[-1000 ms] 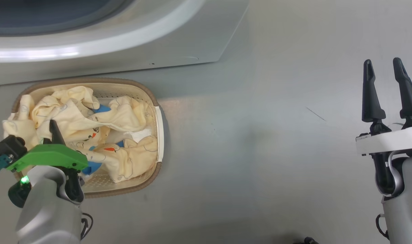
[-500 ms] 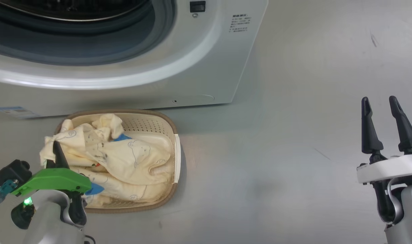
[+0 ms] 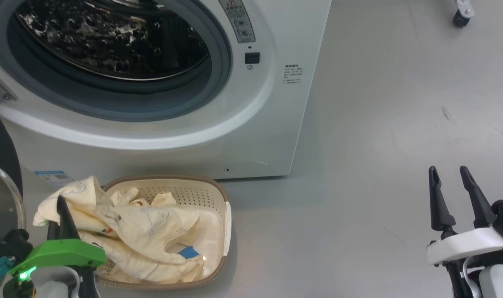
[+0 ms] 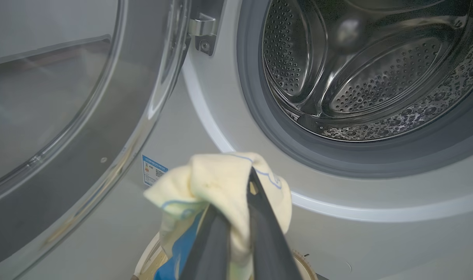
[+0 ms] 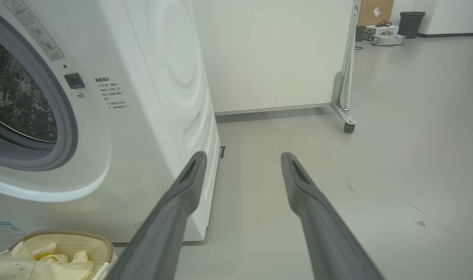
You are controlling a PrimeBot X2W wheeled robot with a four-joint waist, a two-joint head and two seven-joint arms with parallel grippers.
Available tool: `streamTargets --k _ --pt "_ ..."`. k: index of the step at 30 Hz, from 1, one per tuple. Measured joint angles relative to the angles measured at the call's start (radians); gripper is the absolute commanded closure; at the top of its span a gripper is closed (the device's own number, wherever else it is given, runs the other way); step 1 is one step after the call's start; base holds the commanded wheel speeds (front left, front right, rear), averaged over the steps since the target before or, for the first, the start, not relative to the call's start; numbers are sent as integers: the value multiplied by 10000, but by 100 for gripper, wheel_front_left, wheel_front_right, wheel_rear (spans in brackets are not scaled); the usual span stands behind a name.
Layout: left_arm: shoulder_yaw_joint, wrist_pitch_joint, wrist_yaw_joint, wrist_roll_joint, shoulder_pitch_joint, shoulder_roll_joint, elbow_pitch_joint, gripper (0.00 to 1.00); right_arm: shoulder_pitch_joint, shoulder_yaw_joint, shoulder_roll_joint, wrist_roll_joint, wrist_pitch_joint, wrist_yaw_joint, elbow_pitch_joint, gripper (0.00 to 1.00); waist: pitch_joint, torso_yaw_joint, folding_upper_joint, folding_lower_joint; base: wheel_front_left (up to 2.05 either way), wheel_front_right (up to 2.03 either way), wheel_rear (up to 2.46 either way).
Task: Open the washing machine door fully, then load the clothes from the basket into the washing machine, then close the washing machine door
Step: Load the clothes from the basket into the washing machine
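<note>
Door stage judged complete: the washing machine door stands swung wide at frame left. The drum shows no laundry. The left pincer pinches a cream garment above the basket, lower left. More clothes lie inside. The right pincer is spread and holds nothing. Loading and door closing outstanding.

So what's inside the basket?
Cream-yellow clothes with cartoon drawings and a blue patch lie in the basket. Anything beneath them is covered. The left pincer pinches one corner.

The washing machine door runs off the left edge; the clothes seem to hide one tip of the left gripper.
</note>
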Motion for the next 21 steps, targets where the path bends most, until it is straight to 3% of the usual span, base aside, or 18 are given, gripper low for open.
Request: streamTargets --k 11,21 --pt "-286 0 17 282 1758 19 -988 100 1269 -94 19 -113 0 2 159 0 -1452 41 0 0 0 0 0" --pt "-525 0 460 353 2840 71 -2048 100 1873 -27 52 -115 0 0 21 0 -2300 76 0 0 0 0 0"
